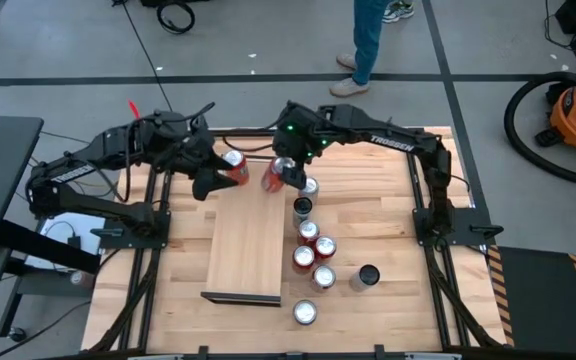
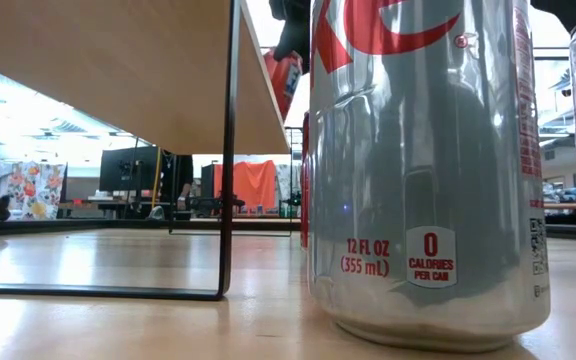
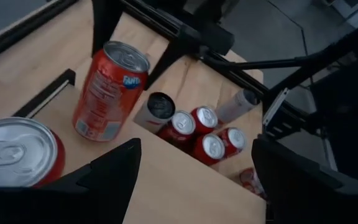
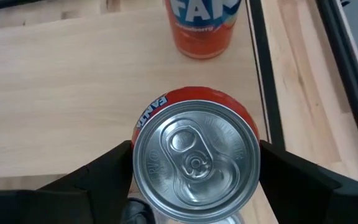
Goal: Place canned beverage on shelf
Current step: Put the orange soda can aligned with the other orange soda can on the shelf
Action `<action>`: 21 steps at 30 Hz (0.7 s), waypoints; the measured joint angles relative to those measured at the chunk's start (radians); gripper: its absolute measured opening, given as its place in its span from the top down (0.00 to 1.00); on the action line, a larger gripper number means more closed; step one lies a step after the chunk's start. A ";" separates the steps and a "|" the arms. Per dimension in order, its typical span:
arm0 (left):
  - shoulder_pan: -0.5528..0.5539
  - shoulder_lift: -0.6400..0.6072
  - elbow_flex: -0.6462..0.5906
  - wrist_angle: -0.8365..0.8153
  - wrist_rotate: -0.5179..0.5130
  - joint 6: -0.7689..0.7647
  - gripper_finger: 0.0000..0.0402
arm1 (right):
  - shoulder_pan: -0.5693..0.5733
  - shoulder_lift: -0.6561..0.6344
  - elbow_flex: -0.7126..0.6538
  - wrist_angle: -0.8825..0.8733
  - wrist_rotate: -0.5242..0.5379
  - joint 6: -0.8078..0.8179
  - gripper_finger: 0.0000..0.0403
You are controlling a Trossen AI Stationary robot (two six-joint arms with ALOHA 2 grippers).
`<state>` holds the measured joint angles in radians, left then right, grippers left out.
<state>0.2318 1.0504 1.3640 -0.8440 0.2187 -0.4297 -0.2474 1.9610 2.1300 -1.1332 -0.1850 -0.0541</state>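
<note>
The Fanta can (image 4: 195, 158) sits between our right gripper (image 4: 197, 180) fingers, spread wide around it; left gripper (image 3: 194, 180) gapes empty. Tipping onto the shelf (image 1: 248, 245) threatens.

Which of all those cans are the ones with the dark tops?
The can second from the far end of the cluster, just right of the shelf, and the one standing off to the right. Their tops look black; the others have silvery lids.

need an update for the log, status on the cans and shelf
Right gripper straddling a red Fanta can at the shelf's far end. Left gripper open, empty, beside second Fanta can. Nothing blocking.
</note>
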 joint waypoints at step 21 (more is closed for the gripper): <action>-0.032 0.127 0.001 0.087 -0.340 0.050 0.21 | -0.018 -0.016 0.149 -0.060 0.006 -0.080 0.22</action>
<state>0.1998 1.1771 1.3645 -0.7566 -0.1213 -0.3801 -0.2653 1.9446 2.2785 -1.1930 -0.1793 -0.1341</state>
